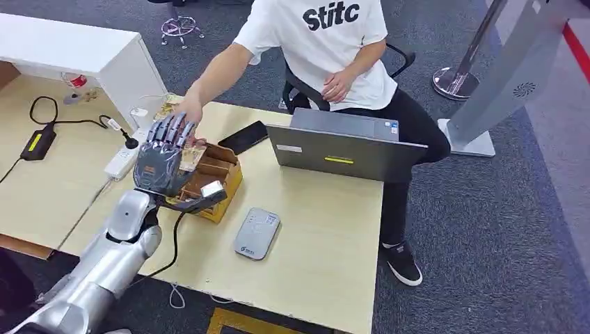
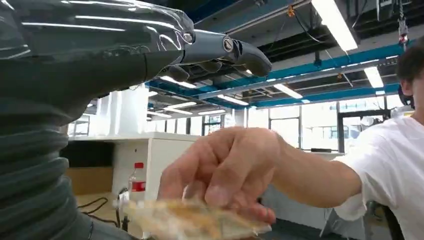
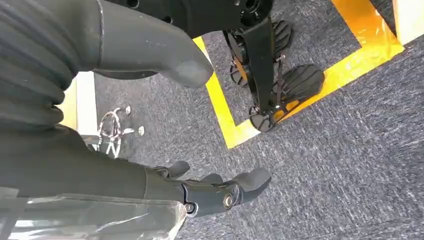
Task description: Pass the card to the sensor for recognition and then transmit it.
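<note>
The card [image 1: 189, 158] sits by the raised left hand [image 1: 161, 161], fingers [image 1: 170, 130] extended, a person's hand [image 1: 189, 110] holding it.

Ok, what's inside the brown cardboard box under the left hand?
The brown cardboard box shows cardboard dividers; the left hand covers the rest.

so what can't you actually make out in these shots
- Tan card, head view: mostly covered by the robot's left hand; print unreadable.
- Same card, left wrist view: blurred, partly behind the person's hand.
- Brown cardboard box, head view: contents hidden by the left hand.
- Grey card sensor: markings too small.
</note>
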### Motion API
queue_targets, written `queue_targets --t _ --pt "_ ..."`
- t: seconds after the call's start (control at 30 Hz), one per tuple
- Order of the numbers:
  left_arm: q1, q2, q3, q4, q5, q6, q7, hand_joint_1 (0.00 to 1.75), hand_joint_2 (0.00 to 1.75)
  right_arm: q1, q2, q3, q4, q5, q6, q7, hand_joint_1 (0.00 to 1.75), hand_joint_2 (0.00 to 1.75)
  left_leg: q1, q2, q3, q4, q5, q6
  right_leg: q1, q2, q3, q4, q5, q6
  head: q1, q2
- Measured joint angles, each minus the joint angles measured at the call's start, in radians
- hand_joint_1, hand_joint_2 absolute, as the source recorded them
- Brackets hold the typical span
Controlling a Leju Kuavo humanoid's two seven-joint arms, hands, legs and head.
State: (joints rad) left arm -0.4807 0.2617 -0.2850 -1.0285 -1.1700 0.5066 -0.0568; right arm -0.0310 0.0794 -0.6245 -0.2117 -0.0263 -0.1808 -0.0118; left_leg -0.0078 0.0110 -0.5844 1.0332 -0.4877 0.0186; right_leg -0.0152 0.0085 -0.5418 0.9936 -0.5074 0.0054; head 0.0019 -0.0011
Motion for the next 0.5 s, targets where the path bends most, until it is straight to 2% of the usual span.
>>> queue_targets --t 0.07,0.1,0.13,0.17,0.5 --pt "0.001 0.0 0.001 -0.009 0.0 0.0 0.0 0.09 1.75 0.0 0.001 0.0 0.0 0.004 -0.002 0.0 0.0 1.75 0.0 0.0 0.0 0.0 0.0 0.0 0.0 0.0 0.0 0.0 0.0 0.0 0.0 0.0" --pt "0.004 0.0 0.001 -0.013 0.0 0.0 -0.001 1.54 1.75 -0.001 0.002 0.0 0.0 0.005 -0.002 0.0 0.0 1.75 0.0 0.0 0.0 0.0 0.0 0.0 0.0 0.0 0.0 0.0 0.0 0.0 0.0 0.0" --pt "0.005 -0.001 0.001 -0.016 -0.001 0.0 -0.001 1.68 1.75 -0.001 0.002 -0.001 0.0 0.006 -0.002 0.0 0.0 1.75 0.0 0.0 0.0 0.0 0.0 0.0 0.0 0.0 0.0 0.0 0.0 0.0 0.0 0.0" --pt "0.006 -0.001 0.001 -0.018 -0.001 0.0 -0.001 1.75 1.75 -0.001 0.003 0.0 0.0 0.006 -0.002 0.0 0.0 1.75 0.0 0.0 0.0 0.0 0.0 0.0 0.0 0.0 0.0 0.0 0.0 0.0 0.0 0.0" --pt "0.037 -0.002 0.009 -0.044 0.004 0.006 -0.016 1.75 1.75 -0.001 0.005 -0.001 0.001 0.016 -0.009 0.0 0.0 1.75 0.0 0.0 0.0 0.0 0.0 0.0 0.0 0.0 0.0 0.0 0.0 0.0 0.0 0.0"
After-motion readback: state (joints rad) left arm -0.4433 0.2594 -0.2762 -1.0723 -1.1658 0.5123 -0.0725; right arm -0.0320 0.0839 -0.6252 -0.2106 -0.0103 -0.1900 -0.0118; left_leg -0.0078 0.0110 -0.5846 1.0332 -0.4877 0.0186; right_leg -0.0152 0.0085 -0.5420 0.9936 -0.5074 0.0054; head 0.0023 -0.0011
